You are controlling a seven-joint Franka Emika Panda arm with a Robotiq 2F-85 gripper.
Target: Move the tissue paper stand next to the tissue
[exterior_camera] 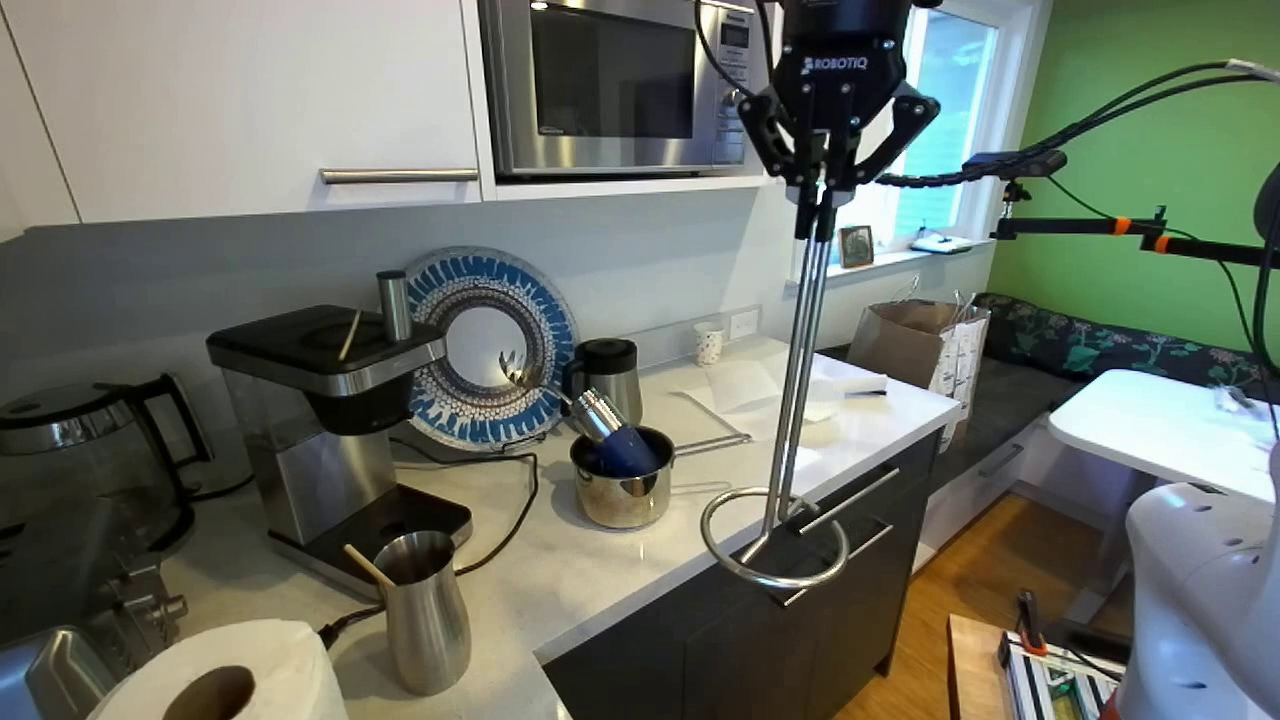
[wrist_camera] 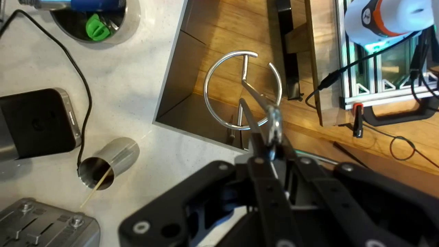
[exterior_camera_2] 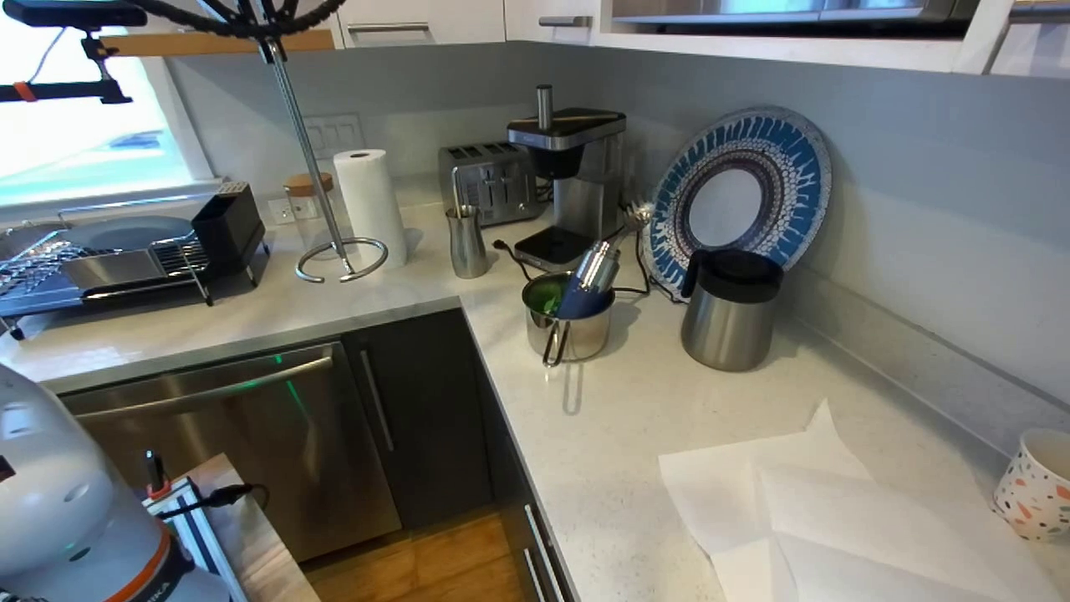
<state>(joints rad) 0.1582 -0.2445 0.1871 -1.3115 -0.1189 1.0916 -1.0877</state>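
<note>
Jaws clamped the tall silver metal stand (exterior_camera_2: 310,163), best carried upright toward an exterior view's upper-left white paper roll (exterior_camera_2: 374,205).

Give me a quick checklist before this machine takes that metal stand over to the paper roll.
1. Tool shut on the metal stand: ok.
2. Grip firm enough to travel: cannot tell.
3. Base ring at the bottom: ok.
4. Base ring over the counter: not ok; in the wrist view it appears past the counter's edge.
5. Paper roll upright on the counter: ok.
6. Steel pitcher clear of the route: cannot tell; it stands near the roll.
</note>
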